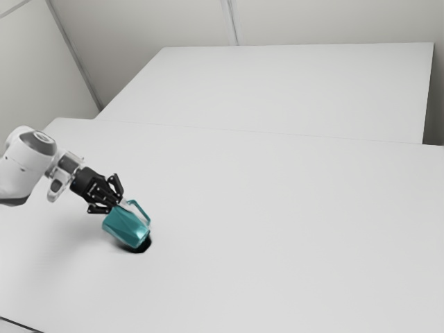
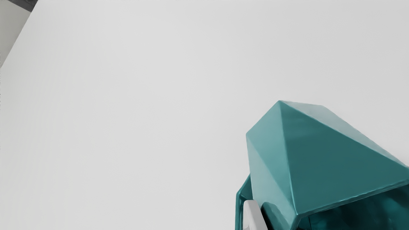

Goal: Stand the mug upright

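In the exterior view the black gripper (image 1: 122, 202) is at the upper end of the teal mug (image 1: 125, 226), close to its handle (image 1: 141, 210). The mug leans, its lower end toward the exterior view's right and over a dark shadow. Whether it touches the table there I cannot tell. The wrist view shows the faceted mug (image 2: 332, 159) with its open end toward my hand. A pale part of the gripper (image 2: 254, 215) sits between the mug's body and its handle (image 2: 238, 204). The grip on the mug is partly hidden.
A wide white table (image 1: 277, 229) lies under the arm and mug. Beyond it a second white surface (image 1: 291, 83) extends toward the back wall. A table edge crosses a corner of the wrist view.
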Available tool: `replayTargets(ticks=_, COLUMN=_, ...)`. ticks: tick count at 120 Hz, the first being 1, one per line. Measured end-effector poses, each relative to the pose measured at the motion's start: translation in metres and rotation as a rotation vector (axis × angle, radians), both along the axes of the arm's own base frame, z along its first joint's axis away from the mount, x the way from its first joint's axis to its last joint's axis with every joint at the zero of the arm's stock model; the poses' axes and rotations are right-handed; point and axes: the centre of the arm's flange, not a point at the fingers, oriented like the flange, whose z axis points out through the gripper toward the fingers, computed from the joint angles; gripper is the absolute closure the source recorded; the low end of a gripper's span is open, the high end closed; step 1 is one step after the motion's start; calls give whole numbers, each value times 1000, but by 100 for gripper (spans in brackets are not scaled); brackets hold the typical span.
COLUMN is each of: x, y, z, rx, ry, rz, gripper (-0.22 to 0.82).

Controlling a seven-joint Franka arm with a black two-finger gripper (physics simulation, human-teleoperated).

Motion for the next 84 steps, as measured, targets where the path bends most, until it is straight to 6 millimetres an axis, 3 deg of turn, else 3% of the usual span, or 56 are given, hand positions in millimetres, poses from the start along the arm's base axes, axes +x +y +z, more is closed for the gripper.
replayTargets(ticks=34, x=8, y=-25, z=29, rx=69, ry=-48, rz=-85, gripper=78)
replayTargets(ticks=65, x=21, y=-56, z=79, rx=392, ry=-161, rz=-290, gripper=79)
replayTargets(ticks=84, x=43, y=-98, z=89, rx=561, ry=-244, rz=-449, gripper=79)
